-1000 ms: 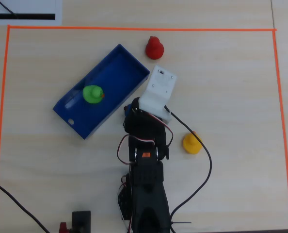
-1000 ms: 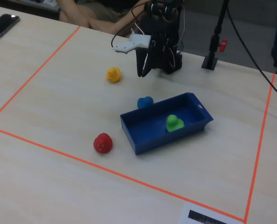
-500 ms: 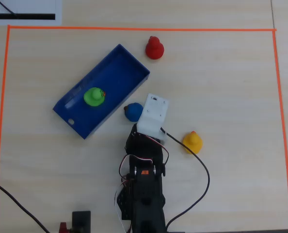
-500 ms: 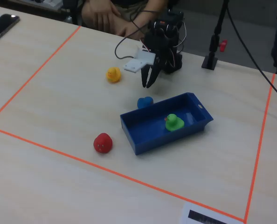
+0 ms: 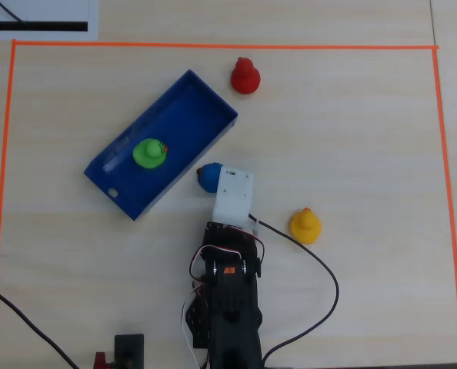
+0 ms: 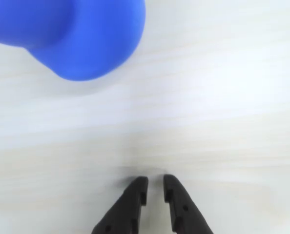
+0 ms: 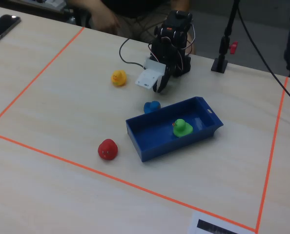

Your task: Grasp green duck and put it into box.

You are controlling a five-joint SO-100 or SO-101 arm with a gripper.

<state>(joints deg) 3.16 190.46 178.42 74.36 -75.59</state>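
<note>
In the overhead view, the dark blue box (image 5: 184,105) lies slantwise on the pale wooden table (image 5: 367,138), inside a rectangle of orange tape (image 5: 436,154). The green duck (image 5: 148,152) sits inside the box, toward its lower-left half, upright with its orange beak pointing right. Nothing else is in the box. A blue duck (image 5: 208,177) rests on the table just outside the box's right-hand long wall, partly covered by the arm's white camera housing (image 5: 233,194). A red duck (image 5: 245,75) stands near the box's upper corner, and a yellow duck (image 5: 305,225) stands well apart at right. In the wrist view, the gripper (image 6: 155,186) enters from the bottom edge, its two black fingertips (image 6: 136,189) nearly together with only a thin slit between them, holding nothing, low over bare table. The blue duck (image 6: 81,36) fills the upper left, apart from the tips. In the fixed view, the box (image 7: 157,145) holds the green duck (image 7: 182,127) near its right end, the blue duck (image 7: 152,107) is just behind the far wall, and the gripper (image 7: 159,87) points down near the table behind it, clear of every duck.
</note>
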